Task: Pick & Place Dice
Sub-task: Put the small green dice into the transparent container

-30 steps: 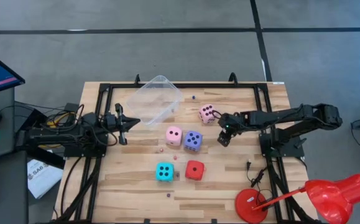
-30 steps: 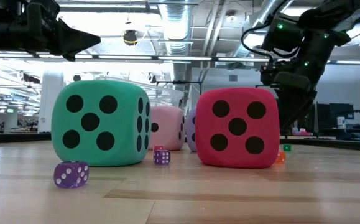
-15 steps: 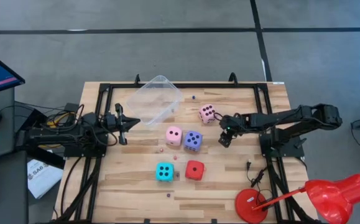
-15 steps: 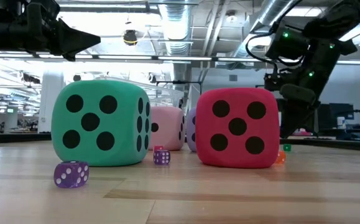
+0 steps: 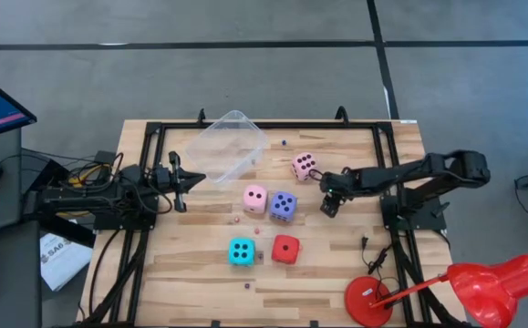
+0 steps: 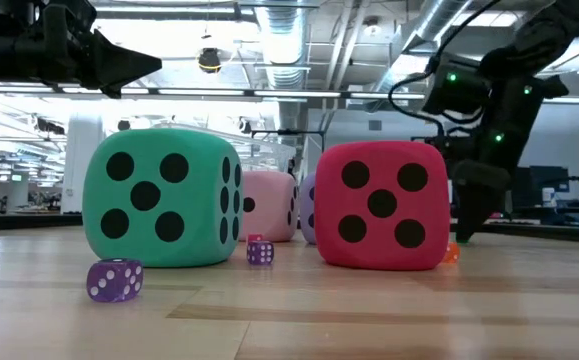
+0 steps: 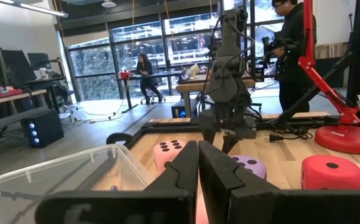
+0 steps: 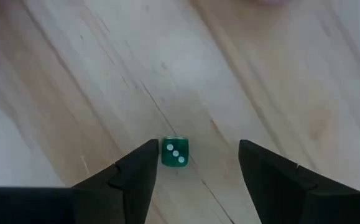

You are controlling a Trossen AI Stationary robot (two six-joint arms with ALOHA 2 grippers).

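Right wrist view: small green die (image 8: 175,152) is seen btwn open, empty right gripper (image 8: 197,163) fingers, offset twd lower-left finger; recentring probably needed before closing.

Open-plan lab: desks (image 7: 155,78), exposed ducts (image 6: 289,45)

Even overhead light falls on the tabletop (image 5: 336,264), and shadows stay short and soft. In the low view, ceiling lamps (image 6: 209,60) glare white and the arms read as dark silhouettes. In the right wrist view, the wood beyond the right claw (image 8: 195,165) is washed pale, and a small green die (image 8: 175,152) between its fingers is sharp.
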